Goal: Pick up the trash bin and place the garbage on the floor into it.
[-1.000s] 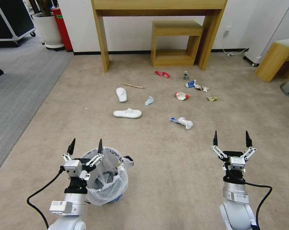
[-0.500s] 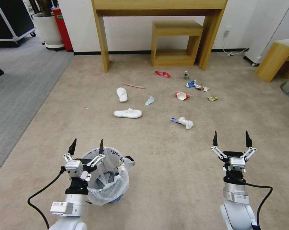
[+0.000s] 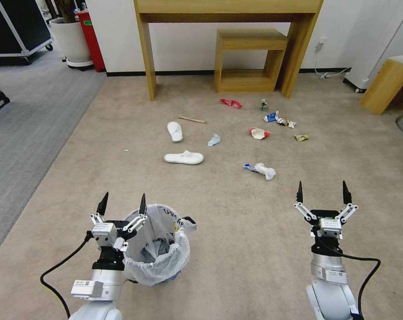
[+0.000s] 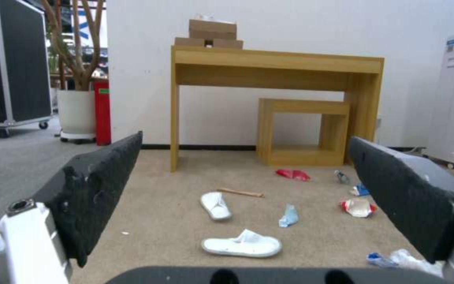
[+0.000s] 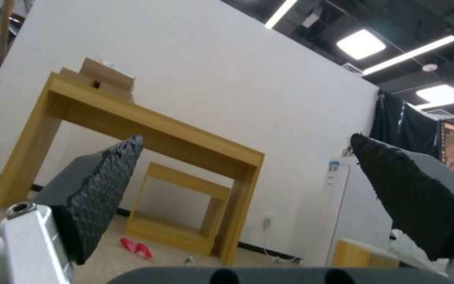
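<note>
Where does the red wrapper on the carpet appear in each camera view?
Head view: red wrapper on the carpet before the small wooden shelf unit.
Left wrist view: wrapper before the same unit.
Right wrist view: wrapper before the unit.
Shared landmark: the wooden console table.

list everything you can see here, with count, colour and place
trash bin: 1, dark, clear bag liner, on carpet by left gripper
slippers: 2, white, mid floor
wooden stick: 1, tan, beyond slippers
red wrapper: 1, near desk
small bottle: 1, by desk leg
red-white cup: 1, crushed, mid floor
tissue: 1, white, nearest right gripper
desk: 1, wood, at wall
small shelf: 1, wood, under desk
left gripper: 1, open, over bin's rim
right gripper: 1, open, above bare carpet
</note>
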Tool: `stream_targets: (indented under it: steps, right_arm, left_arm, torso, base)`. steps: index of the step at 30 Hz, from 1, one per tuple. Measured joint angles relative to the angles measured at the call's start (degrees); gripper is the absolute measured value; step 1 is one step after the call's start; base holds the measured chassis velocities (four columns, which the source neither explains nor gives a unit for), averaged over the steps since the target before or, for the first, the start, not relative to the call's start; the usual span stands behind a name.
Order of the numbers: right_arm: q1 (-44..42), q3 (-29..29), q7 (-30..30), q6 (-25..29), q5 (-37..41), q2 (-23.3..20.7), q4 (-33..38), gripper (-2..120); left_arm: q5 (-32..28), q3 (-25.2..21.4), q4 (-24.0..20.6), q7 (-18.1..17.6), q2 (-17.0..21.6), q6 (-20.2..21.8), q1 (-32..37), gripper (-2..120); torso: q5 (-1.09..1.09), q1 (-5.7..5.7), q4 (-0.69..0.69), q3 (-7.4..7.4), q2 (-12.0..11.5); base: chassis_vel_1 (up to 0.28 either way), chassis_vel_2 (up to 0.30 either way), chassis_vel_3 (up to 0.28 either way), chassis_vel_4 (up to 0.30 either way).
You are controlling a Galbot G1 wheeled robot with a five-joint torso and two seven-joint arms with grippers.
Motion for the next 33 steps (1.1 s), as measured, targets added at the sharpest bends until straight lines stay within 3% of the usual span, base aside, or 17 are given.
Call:
stream_targets:
  steps: [17,33]
  right_arm:
    - [-0.40,-0.71,0.76,-0.32,-0.48,0.45,0.03,100]
    - [-0.26,-0.71,-1.17,0.88,1.16,0.86,-0.76,100]
  left_arm:
    - [-0.40,-0.12,0.24,-0.02,0.38,-0.02,-0.11,97]
    - [-0.73,0.34,0.24,0.09,0.50,0.05,0.12,97]
  torso:
    - [-0.02,0.00,0.01,0.00,0.00]
    - [-0.01,0.00,0.00,0.00,0.00]
  base:
    - [0.069,0.068,-0.071,-0.060]
    - [0.000,0.000,0.000,0.000]
